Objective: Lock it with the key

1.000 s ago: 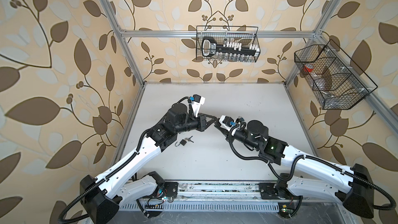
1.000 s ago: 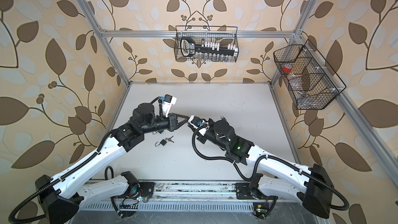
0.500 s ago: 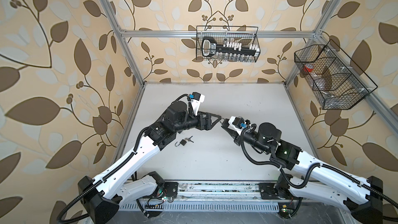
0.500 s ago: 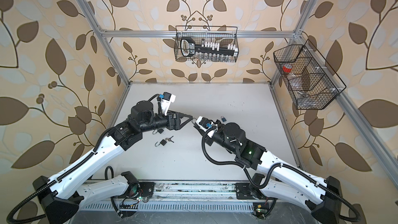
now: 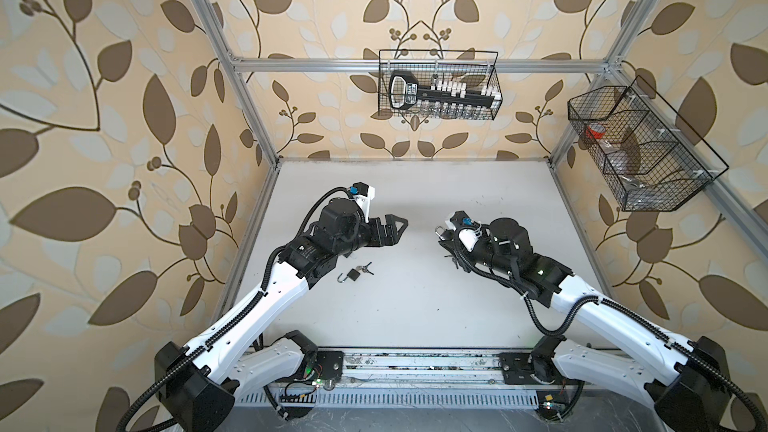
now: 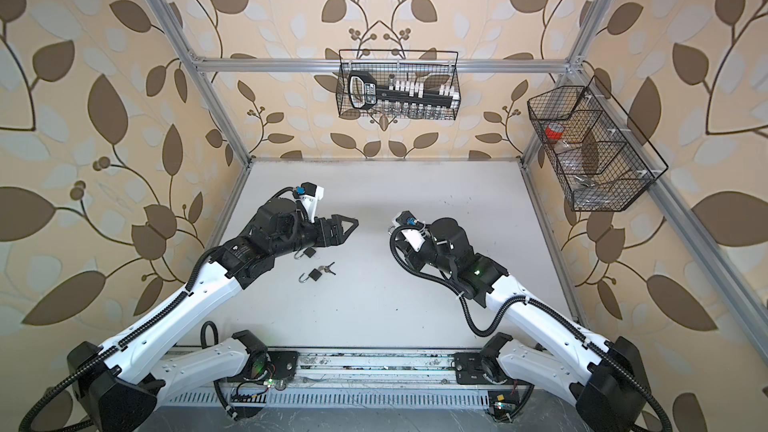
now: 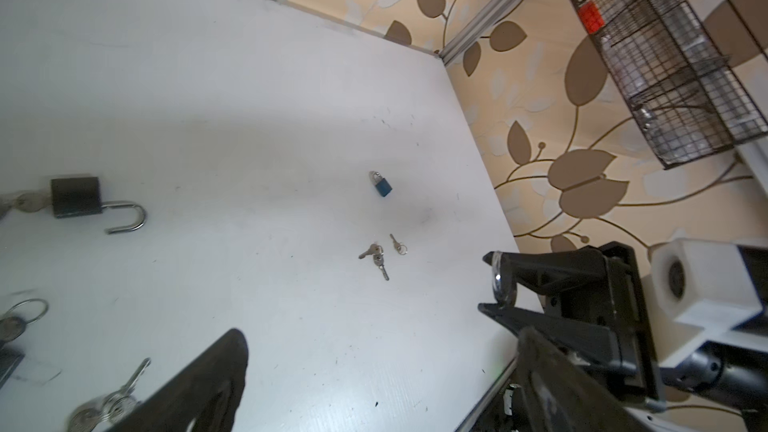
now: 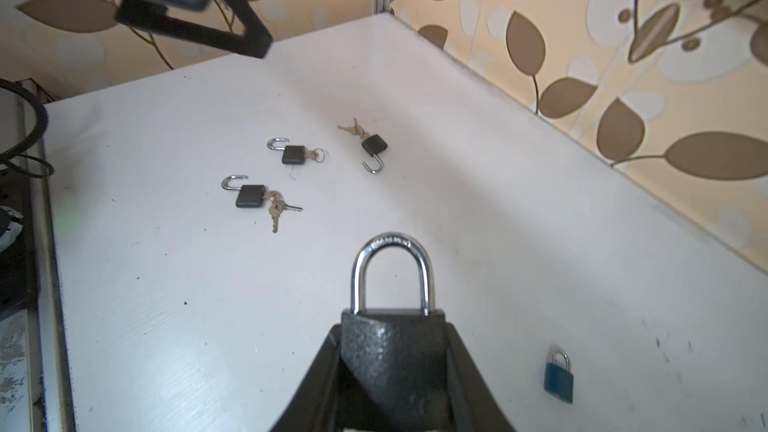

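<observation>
In the right wrist view the right pincer [image 8: 392, 334] has its fingers [image 8: 309, 384] over the flanks of the black padlock [image 8: 390, 351], whose underside is cut off by the picture's edge. In both top views the wrist camera [image 5: 467, 238] hides that padlock's body. In the left wrist view a second padlock [image 7: 6, 361] is cut off at the edge, beside a blurred key bunch [image 7: 104, 405].

I run 2 arms, the left arm [image 5: 266, 305] and the right arm [image 5: 611, 317], each with glossy white link shells and black joint housings. A ribbed black conduit [image 5: 216, 332] follows each one. Each wrist carries a white camera mount [image 5: 365, 197] with a blue connector [image 5: 354, 190]. The left gripper [image 6: 352, 227] is matte black with triangular fingers. A green light [image 5: 540, 272] glows on the right forearm, and small screws dot the white base link [image 5: 602, 363].
</observation>
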Controlling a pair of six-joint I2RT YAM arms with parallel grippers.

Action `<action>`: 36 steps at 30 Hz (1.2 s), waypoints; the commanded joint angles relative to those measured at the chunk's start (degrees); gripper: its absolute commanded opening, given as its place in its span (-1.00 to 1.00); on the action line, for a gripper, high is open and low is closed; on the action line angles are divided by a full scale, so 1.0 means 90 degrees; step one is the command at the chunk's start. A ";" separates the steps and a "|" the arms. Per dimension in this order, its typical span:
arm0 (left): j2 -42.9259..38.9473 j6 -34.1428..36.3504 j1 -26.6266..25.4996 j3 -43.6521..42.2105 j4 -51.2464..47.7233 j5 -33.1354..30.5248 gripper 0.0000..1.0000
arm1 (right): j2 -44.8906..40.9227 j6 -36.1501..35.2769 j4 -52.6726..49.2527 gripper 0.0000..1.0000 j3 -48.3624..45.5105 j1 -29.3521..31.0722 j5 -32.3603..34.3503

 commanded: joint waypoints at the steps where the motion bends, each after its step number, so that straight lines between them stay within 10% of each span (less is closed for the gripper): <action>1: -0.0148 -0.0115 0.0139 -0.0224 0.0201 -0.0013 0.98 | 0.0186 0.0208 -0.0275 -1.00 0.0209 -0.0283 -0.0414; 14: 0.0545 -0.0464 0.0327 -0.1133 0.1747 0.0565 0.98 | 0.1425 0.0217 -0.0322 -1.00 0.0167 -0.1616 -0.0628; 36: 0.1272 -0.1234 0.1195 -0.1811 0.3275 0.1893 0.98 | 0.4371 -0.1040 -0.0474 -1.00 0.1798 -0.1960 -0.0358</action>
